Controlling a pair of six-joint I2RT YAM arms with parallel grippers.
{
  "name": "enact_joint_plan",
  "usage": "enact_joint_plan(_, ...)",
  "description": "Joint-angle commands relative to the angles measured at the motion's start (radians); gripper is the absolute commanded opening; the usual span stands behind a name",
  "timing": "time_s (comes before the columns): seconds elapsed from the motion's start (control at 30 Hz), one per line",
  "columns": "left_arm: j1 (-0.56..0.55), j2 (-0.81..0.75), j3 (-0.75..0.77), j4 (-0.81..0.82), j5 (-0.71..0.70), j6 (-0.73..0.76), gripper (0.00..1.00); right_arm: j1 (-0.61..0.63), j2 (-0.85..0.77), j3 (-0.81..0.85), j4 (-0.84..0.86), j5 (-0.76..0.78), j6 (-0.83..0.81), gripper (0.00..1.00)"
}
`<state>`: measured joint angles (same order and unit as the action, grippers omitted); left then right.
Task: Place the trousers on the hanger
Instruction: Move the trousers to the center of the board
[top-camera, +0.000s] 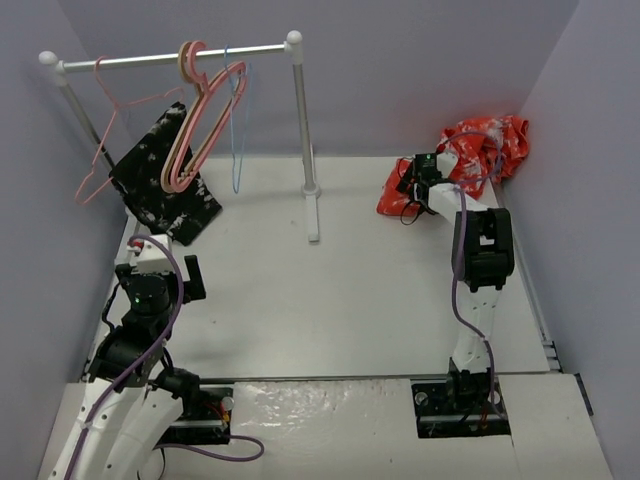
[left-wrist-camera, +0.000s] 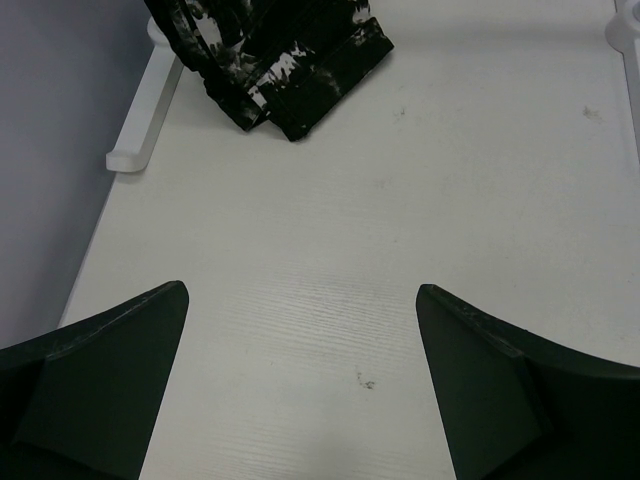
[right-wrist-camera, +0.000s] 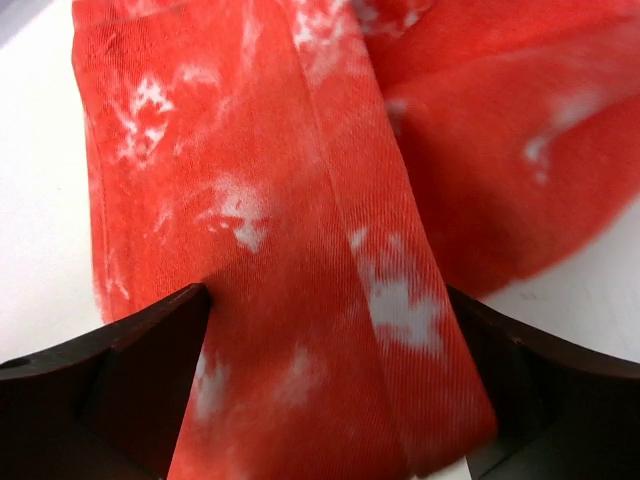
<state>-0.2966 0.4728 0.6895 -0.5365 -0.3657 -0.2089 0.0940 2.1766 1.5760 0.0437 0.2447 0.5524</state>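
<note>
Trousers are lying crumpled on the surface, one fold running between the wide-spread fingers of the right tool. Left tool is hovering wide open over the surface, while the hanger is hanging from the rail well ahead of it.

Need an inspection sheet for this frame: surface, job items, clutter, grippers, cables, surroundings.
Surface: white table, bare in the middle, a few small marks.
Job's things: trousers bunched at the far right corner; light-blue hanger hanging on the rail.
Clutter: black speckled garment hanging at far left, lower end reaching the table; thin pink wire hanger and thick pink and beige hangers on the rail.
Grippers: left gripper open over bare table; right gripper open, a fold of the trousers between its fingers.
Cables: purple cables along both arms, a loop at the left base.
Surroundings: plain walls on three sides.
</note>
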Motion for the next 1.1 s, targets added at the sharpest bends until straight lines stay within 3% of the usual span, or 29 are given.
enact_joint_plan(0.0, -0.004, 0.02, 0.042, 0.052, 0.002, -0.002, 0.97, 0.004, -0.002, 0.089, 0.036, -0.043, -0.033, 0.41)
enact_joint_plan(0.03, -0.004, 0.023, 0.047, 0.052, 0.012, -0.008, 0.97, 0.013, -0.03, 0.084, 0.034, -0.045, -0.061, 0.22)
enact_joint_plan(0.07, -0.004, 0.028, 0.055, 0.051, 0.022, -0.012, 0.97, 0.027, -0.069, 0.076, 0.03, -0.044, -0.093, 0.09)
enact_joint_plan(0.13, -0.004, 0.039, 0.077, 0.05, 0.042, -0.017, 0.96, 0.066, -0.161, 0.054, 0.012, -0.042, -0.164, 0.0)
enact_joint_plan(0.23, -0.004, 0.062, 0.139, 0.037, 0.04, -0.031, 0.96, 0.151, -0.296, 0.047, -0.1, -0.07, -0.237, 0.0)
enact_joint_plan(0.4, -0.004, 0.107, 0.266, 0.033, 0.056, -0.026, 0.96, 0.428, -0.521, 0.045, -0.252, -0.101, -0.342, 0.0)
enact_joint_plan(0.6, -0.004, 0.135, 0.372, 0.0, 0.09, -0.039, 0.96, 0.75, -0.562, 0.059, -0.307, -0.144, -0.308, 0.0)
enact_joint_plan(0.63, -0.004, 0.13, 0.377, -0.007, 0.092, -0.048, 0.96, 0.793, -0.537, 0.06, -0.306, -0.159, -0.294, 0.03)
enact_joint_plan(0.67, -0.004, 0.124, 0.376, -0.012, 0.096, -0.055, 0.96, 0.821, -0.517, 0.063, -0.306, -0.169, -0.287, 0.11)
enact_joint_plan(0.77, -0.004, 0.1, 0.357, -0.023, 0.106, -0.066, 0.96, 0.9, -0.449, 0.076, -0.307, -0.188, -0.285, 0.5)
enact_joint_plan(0.83, -0.004, 0.091, 0.332, -0.031, 0.111, -0.068, 0.96, 0.907, -0.437, 0.072, -0.31, -0.179, -0.283, 0.66)
enact_joint_plan(0.93, -0.004, 0.082, 0.29, -0.04, 0.117, -0.074, 0.96, 0.872, -0.482, 0.031, -0.314, -0.078, -0.269, 0.78)
enact_joint_plan(1.07, -0.006, 0.085, 0.239, -0.028, 0.123, -0.129, 0.96, 0.727, -0.591, -0.09, -0.326, -0.003, -0.205, 0.83)
